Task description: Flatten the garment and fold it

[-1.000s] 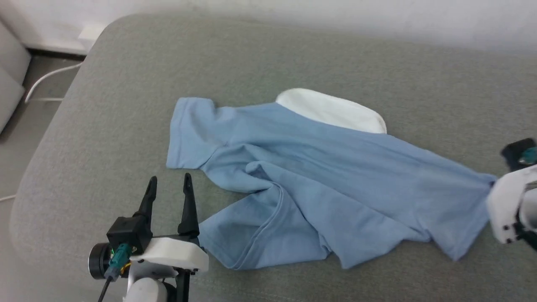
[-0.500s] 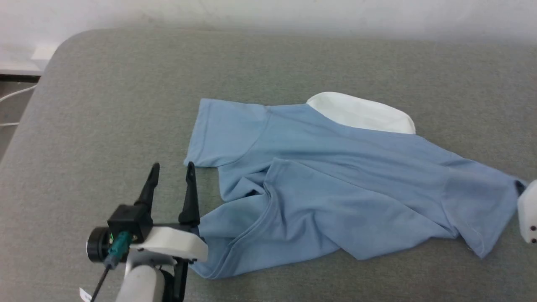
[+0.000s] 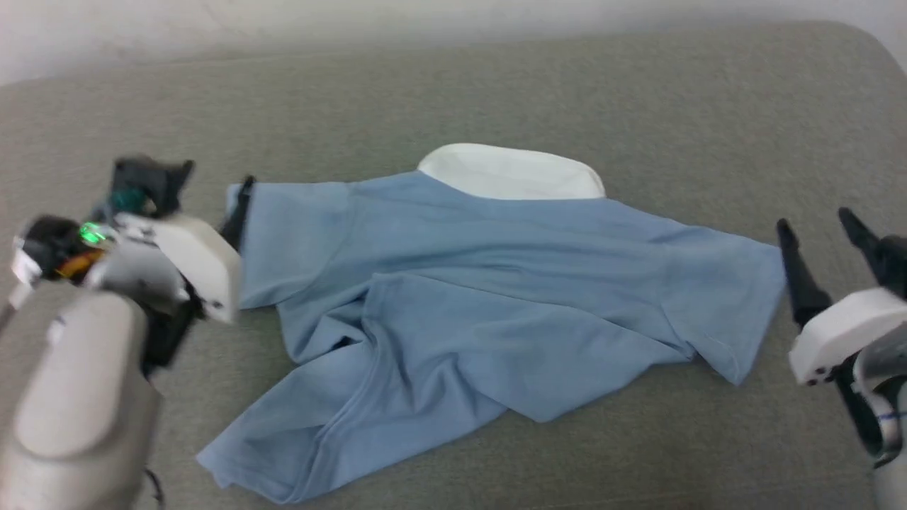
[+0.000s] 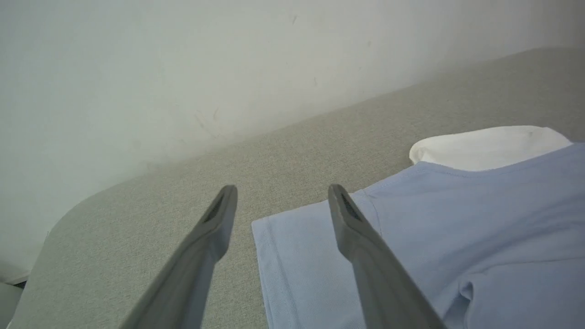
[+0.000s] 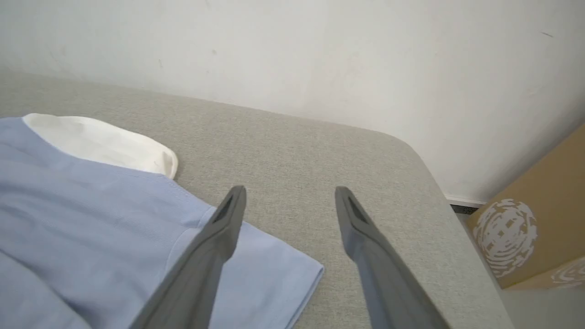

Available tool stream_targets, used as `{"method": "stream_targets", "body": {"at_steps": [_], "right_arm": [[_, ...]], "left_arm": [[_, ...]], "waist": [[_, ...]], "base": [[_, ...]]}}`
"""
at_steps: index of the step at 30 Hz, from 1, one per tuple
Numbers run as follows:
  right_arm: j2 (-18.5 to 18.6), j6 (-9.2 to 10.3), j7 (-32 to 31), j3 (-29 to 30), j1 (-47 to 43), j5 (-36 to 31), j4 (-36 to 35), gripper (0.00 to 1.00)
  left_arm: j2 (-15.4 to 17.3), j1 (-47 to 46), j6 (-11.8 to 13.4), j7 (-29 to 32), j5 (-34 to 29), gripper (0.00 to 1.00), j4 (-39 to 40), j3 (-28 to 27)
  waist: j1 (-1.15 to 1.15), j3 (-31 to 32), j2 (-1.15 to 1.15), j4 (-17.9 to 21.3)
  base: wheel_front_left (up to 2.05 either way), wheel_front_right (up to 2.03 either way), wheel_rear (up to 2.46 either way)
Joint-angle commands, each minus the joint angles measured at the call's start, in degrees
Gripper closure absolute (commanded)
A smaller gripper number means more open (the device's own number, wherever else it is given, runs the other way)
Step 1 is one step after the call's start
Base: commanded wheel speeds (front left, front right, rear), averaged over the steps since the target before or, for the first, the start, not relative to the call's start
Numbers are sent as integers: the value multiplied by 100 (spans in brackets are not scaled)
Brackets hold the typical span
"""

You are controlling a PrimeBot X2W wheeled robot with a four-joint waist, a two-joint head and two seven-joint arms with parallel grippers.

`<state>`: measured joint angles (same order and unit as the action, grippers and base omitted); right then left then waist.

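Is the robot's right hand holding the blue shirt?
No, the right hand is wide open at the edge of the shirt, with nothing pinched in it.

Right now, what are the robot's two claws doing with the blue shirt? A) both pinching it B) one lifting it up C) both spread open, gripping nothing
C: the left gripper and right gripper have their fingers spread apart, and the garment lies on the grey cushion.

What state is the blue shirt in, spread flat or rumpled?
Partly spread: the garment has its sleeves out sideways and its collar flat, but the lower half is folded over itself.
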<state>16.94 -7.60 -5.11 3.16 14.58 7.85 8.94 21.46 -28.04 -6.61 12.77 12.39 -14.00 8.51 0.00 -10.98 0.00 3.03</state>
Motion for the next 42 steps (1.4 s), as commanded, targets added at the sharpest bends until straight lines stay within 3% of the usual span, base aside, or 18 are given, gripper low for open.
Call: {"method": "stream_targets", "body": {"at_steps": [1, 4, 5, 11, 16, 28, 33, 34, 35, 36, 42], "right_arm": [[-168, 11, 112, 5, -174, 11, -213, 0], [-463, 11, 256, 10, -377, 3, -535, 0], [-463, 11, 256, 10, -377, 3, -535, 0], [-832, 11, 446, -16, -552, 16, -864, 0], [-959, 11, 550, -3, -564, 0, -891, 0], [-1081, 11, 656, 46, -474, -26, -765, 0], [-1095, 11, 660, 72, -439, -51, -719, 0], [-1097, 11, 662, 79, -436, -55, -714, 0], [-1096, 11, 666, 89, -435, -58, -707, 0], [-1090, 11, 669, 102, -435, -62, -698, 0], [-926, 11, 606, 180, -450, -126, -639, 0]], "left_arm": [[276, -350, -60, 394, 132, 0, -232, 120], [793, -852, -82, 1241, 440, 0, -660, 580], [793, -852, -82, 1241, 440, 0, -660, 580], [1763, -1603, -86, 2587, 1547, 0, -1110, 1499], [2322, -1952, -87, 3120, 2008, 0, -1262, 1807], [2728, -2187, -87, 3509, 2457, 0, -1268, 2411], [2753, -2075, -87, 3762, 2775, 0, -1275, 2636], [2752, -2045, -87, 3782, 2894, 36, -1241, 2658], [2749, -2028, -87, 3751, 3008, 84, -1215, 2647], [2747, -2016, -87, 3691, 3092, 100, -1193, 2638], [2698, -2019, -49, 2830, 2964, 100, -1260, 2558]], "waist": [[0, -425, 0, 523], [0, -647, 0, 777], [0, -647, 0, 777], [0, -1054, 0, 1145], [0, -1293, 0, 1331], [0, -1524, 0, 1378], [0, -1543, 0, 1356], [0, -1546, 0, 1349], [0, -1549, 0, 1341], [0, -1547, 0, 1329], [0, -1358, 0, 1146]], "base": [[0, 0, 0], [0, 0, 0], [0, 0, 0], [0, 0, 0], [0, 0, 0], [0, 0, 0], [0, 0, 0], [0, 0, 0], [0, 0, 0], [0, 0, 0], [0, 0, 0]]}}
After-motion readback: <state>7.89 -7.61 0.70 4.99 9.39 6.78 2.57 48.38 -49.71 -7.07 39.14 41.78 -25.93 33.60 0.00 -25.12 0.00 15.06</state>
